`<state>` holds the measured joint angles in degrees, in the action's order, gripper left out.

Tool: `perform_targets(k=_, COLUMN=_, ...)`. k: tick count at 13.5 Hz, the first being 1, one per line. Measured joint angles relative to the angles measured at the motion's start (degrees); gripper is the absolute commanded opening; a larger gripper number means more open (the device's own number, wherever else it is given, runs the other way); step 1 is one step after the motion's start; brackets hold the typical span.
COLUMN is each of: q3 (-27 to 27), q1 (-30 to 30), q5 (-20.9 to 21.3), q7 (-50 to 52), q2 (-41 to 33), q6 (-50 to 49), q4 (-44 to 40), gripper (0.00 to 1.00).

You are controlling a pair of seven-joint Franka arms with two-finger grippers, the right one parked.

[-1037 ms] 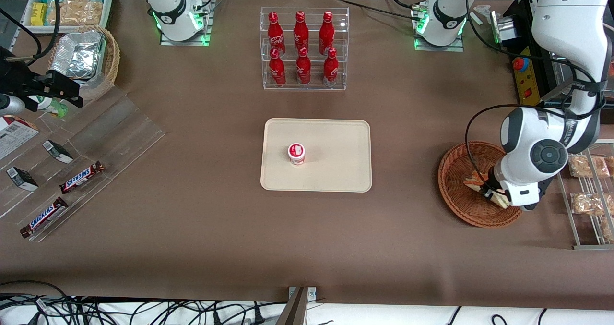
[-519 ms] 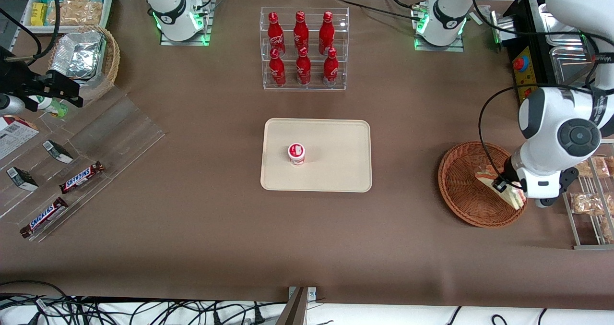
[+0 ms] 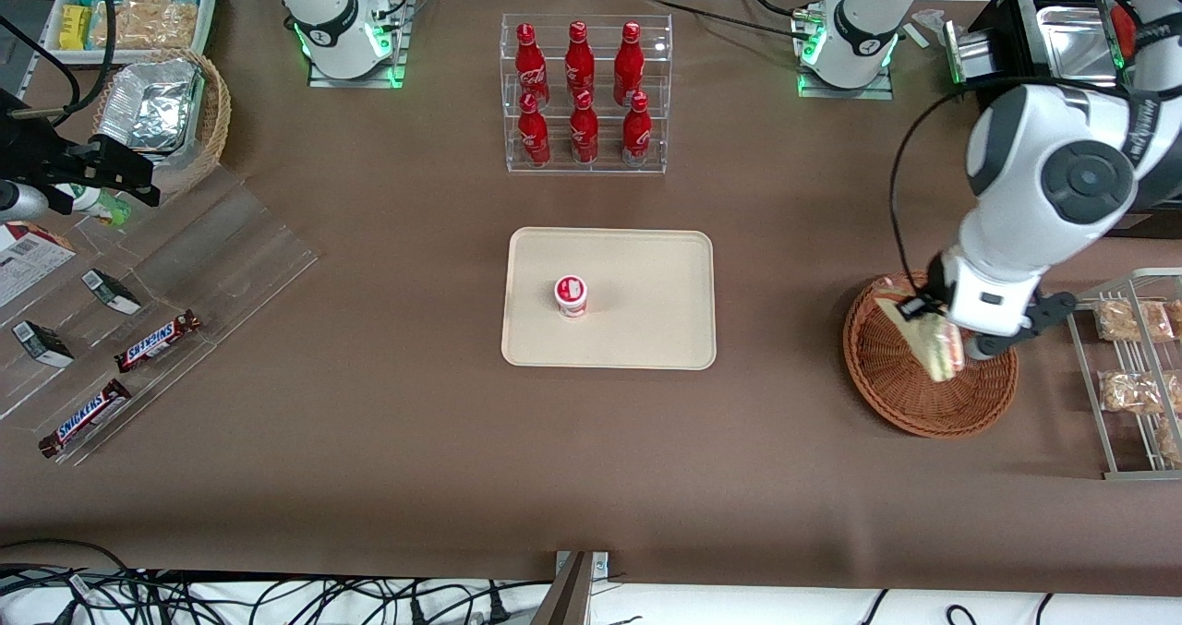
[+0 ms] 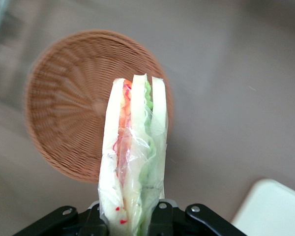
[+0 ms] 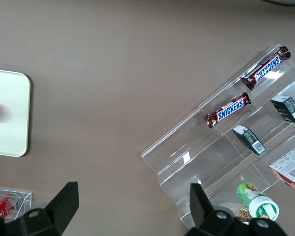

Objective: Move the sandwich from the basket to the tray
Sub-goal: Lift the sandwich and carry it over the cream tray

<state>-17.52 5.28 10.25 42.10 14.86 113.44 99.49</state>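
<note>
Sandwich [image 4: 132, 157] clamped in gripper [image 4: 130, 216] above basket [image 4: 69, 113]

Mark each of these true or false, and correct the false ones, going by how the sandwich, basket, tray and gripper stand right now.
1. The gripper is shut on the sandwich. True.
2. The sandwich lies flat on the basket floor. False: it is lifted clear, held above the basket.
3. The tray already holds a small red-lidded cup. True.
4. The sandwich is already over the tray. False: it hangs over the basket, toward the working arm's end of the table.
5. The basket holds a second sandwich. False: in the wrist view no other item shows in the basket.
</note>
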Motion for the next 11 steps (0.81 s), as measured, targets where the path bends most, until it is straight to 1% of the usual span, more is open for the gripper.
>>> perform_targets(k=3, q3=-6.6, q1=-0.3, q5=-0.3, q7=0.0, q2=-0.2, q6=0.0, q4=0.0, gripper=0.00)
perform_targets(k=6, q3=-12.1, q1=-0.7, q5=-0.4, q7=0.0, q2=0.0, q6=0.0, q4=0.1, gripper=0.00)
perform_targets(k=9, q3=-16.0, q1=-1.2, q5=-0.4, q7=0.0, q2=1.4, q6=0.0, q4=0.3, gripper=0.00)
perform_targets(k=11, q3=-17.1, q1=-2.8, q5=-0.4, q7=0.0, q2=3.2, q6=0.4, q4=0.4, gripper=0.00)
